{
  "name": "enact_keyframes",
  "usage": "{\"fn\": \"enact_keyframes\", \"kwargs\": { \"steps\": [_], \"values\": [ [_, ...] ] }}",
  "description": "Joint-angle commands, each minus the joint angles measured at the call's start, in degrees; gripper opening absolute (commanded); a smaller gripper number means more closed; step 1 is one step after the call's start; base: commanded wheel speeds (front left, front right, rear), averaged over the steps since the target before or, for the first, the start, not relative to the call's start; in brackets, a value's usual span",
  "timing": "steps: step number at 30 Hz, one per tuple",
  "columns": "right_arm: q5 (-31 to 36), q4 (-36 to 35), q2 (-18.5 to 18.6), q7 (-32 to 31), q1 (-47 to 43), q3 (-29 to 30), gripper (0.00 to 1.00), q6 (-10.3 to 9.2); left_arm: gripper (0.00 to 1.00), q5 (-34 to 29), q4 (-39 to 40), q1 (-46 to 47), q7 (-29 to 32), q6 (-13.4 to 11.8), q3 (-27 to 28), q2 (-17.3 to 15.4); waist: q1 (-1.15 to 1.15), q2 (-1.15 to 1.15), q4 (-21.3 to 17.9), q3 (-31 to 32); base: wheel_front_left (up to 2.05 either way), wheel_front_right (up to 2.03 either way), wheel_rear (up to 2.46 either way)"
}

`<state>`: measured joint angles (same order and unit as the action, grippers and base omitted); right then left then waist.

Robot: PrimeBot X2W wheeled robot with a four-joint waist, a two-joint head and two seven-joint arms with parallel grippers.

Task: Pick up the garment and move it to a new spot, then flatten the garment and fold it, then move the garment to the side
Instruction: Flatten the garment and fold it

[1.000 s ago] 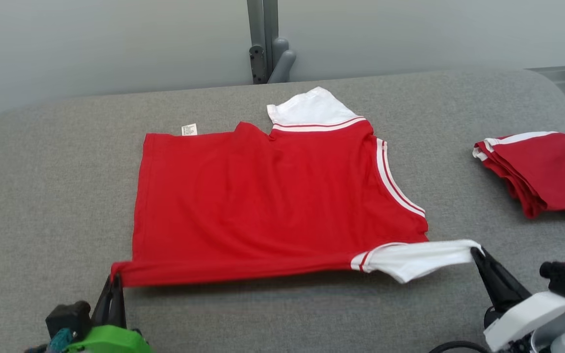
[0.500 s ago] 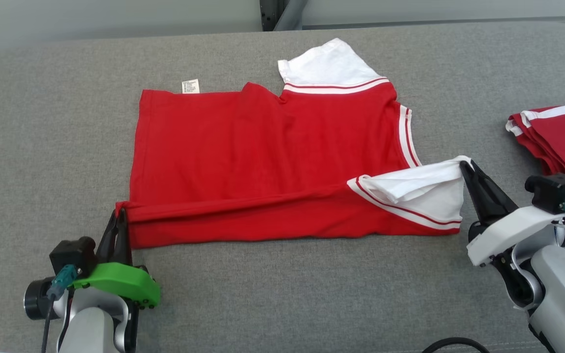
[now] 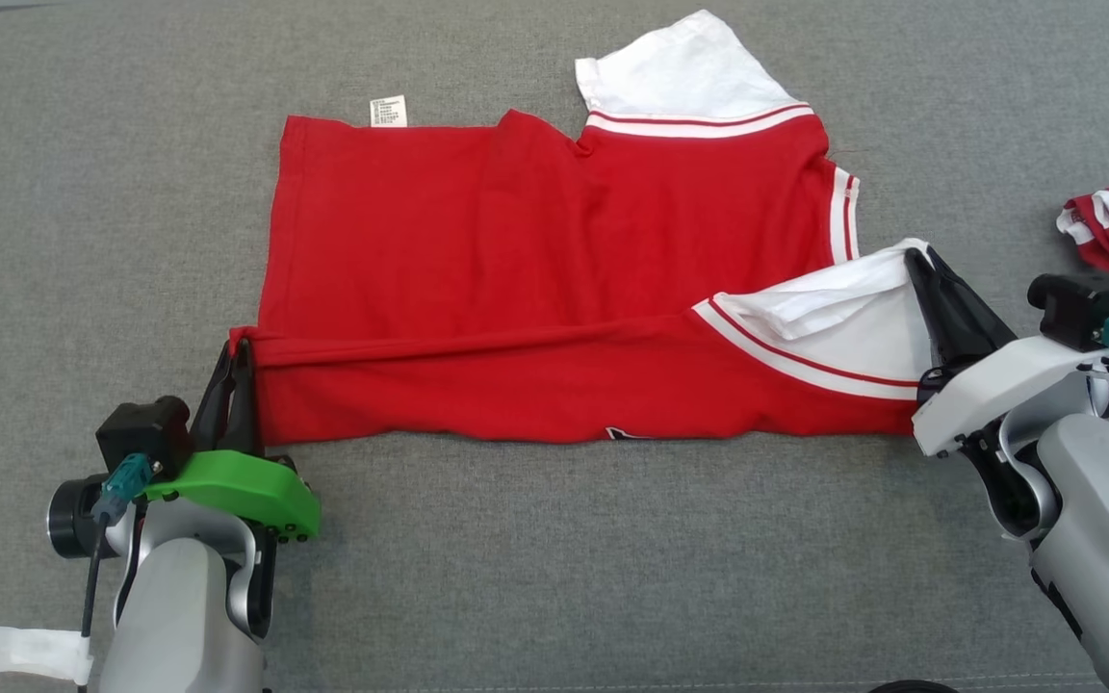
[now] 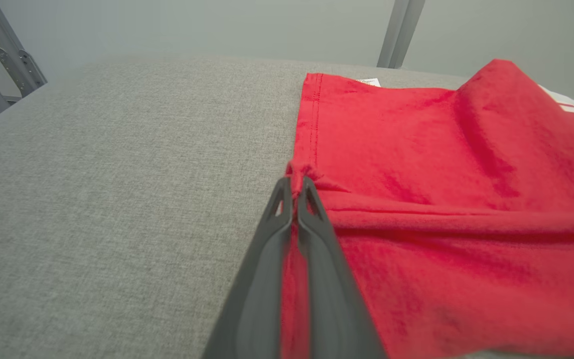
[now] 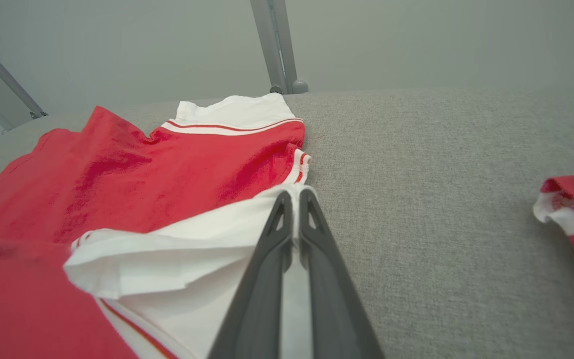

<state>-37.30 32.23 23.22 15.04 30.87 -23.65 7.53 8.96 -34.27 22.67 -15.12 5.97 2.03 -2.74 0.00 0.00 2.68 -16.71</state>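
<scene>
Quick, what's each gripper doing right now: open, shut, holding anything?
The left gripper: jaws closed on the red bottom corner of the garment.
The right gripper: jaws closed on the garment's white sleeve.

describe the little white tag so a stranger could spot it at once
On the grey table, find the big red shirt spread in the middle. Along its far edge, near the robot's left corner, a small white label sticks out. Unlike the white sleeves, it is tiny, rectangular and unstriped.
</scene>
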Motion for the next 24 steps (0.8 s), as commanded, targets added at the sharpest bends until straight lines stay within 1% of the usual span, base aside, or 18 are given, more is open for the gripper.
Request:
{"fn": "enact_keyframes", "kwargs": {
  "steps": [1, 7, 12, 13, 14, 15, 17, 19, 24],
  "values": [
    [0.51, 0.50, -0.01, 0.18, 0.77, 0.16, 0.00, -0.10, 0.00, -0.13, -0.21, 1.19, 0.01, -0.24, 0.01, -0.35, 0.00, 0.00, 0.31, -0.40, 0.00, 0.00, 0.00],
    [1.22, 1.66, -0.54, 0.18, 1.46, 0.77, 0.00, -0.10, 0.00, -0.72, 0.16, 1.83, 0.01, -0.09, -0.54, -0.34, 0.00, 0.00, 0.51, -0.70, 0.00, 0.00, 0.00],
    [1.81, 2.57, -1.73, 0.18, 2.85, 2.04, 0.00, -0.09, 0.00, -0.93, 0.05, 2.68, 0.01, -0.17, -0.40, -0.34, 0.00, 0.00, 0.26, -1.08, 0.00, 0.00, 0.00],
    [1.63, 2.53, -2.14, 0.18, 3.26, 2.61, 0.33, -0.09, 0.26, -0.99, 0.13, 2.96, 0.01, -0.14, -0.28, -0.34, 0.00, 0.00, 0.17, -1.29, 0.00, 0.00, 0.00],
    [1.35, 2.32, -2.66, 0.18, 3.60, 3.22, 1.00, -0.09, 0.75, -0.83, 0.26, 3.18, 0.01, -0.05, -0.25, -0.34, 0.00, 0.00, 0.09, -1.46, 0.00, 0.00, 0.00],
    [1.25, 2.41, -3.02, 0.17, 3.64, 3.43, 1.00, -0.09, 1.00, -0.48, 0.20, 3.25, 0.01, 0.03, -0.21, -0.34, 0.00, 0.00, 0.02, -1.55, 0.00, 0.00, 0.00],
    [1.89, 1.75, -3.36, 0.18, 4.11, 3.99, 1.00, -0.10, 1.00, -0.20, 0.21, 3.10, 0.01, -0.03, -0.03, -0.33, 0.00, 0.00, -0.10, -1.52, 0.00, 0.00, 0.00],
    [2.52, 0.97, -3.59, 0.18, 3.57, 5.74, 1.00, -0.09, 1.00, -0.01, 0.57, 2.16, 0.01, -0.32, 0.31, -0.34, 0.00, 0.00, -0.16, -1.06, 0.00, 0.00, 0.00],
    [4.56, -0.53, -4.76, 0.17, -1.81, 10.18, 1.00, -0.09, 1.00, 0.91, 2.25, -1.70, 0.00, -0.91, 0.52, -0.33, 0.00, 0.00, -0.25, 0.99, 0.00, 0.00, 0.00]
  ]
}}
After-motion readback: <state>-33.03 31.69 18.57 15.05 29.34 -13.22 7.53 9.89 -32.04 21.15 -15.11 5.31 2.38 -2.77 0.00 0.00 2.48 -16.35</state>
